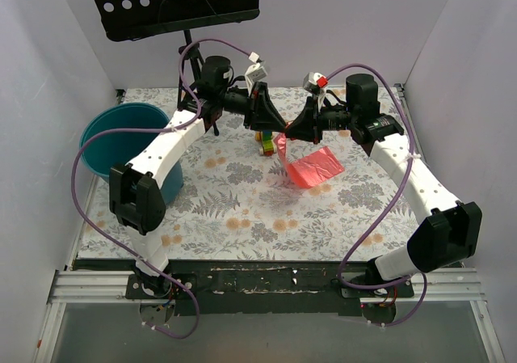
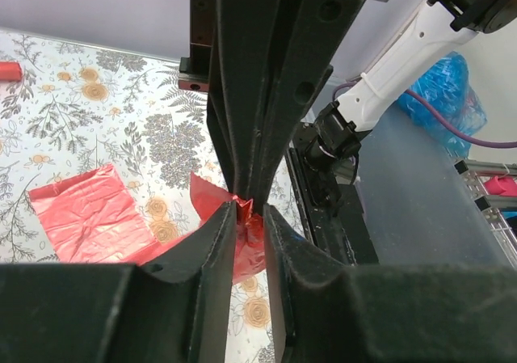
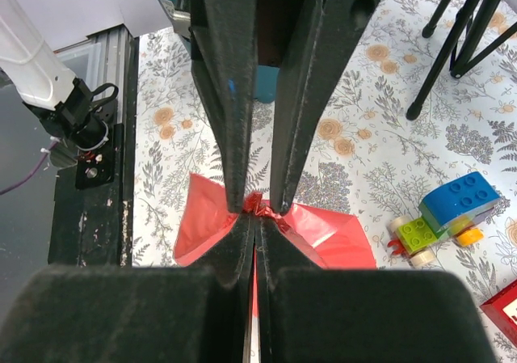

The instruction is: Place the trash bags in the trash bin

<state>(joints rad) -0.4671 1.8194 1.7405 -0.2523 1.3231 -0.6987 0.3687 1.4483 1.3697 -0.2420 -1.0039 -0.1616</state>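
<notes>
Top view: the teal trash bin (image 1: pixel 97 128) stands at the left edge of the table (image 1: pixel 242 209). Well to the bin's right, the left gripper (image 1: pixel 279 126) and right gripper (image 1: pixel 297 130) meet tip to tip on one bunched corner of the pink-red trash bag (image 1: pixel 313 167). The bag's loose sheet trails down on the side away from the bin. Left wrist view: this gripper's jaws stand slightly apart on either side of the bunched film, and whether they pinch it cannot be told. The right gripper's fingers come in from above onto the same bunch. This looks like a handover, so the arm nearer the bin can carry the bag. Right wrist view: this gripper's jaws are pressed together on a sliver of film, clamping the bag. A block toy car (image 3: pixel 440 217) lies near the bag, well apart from the bin.
</notes>
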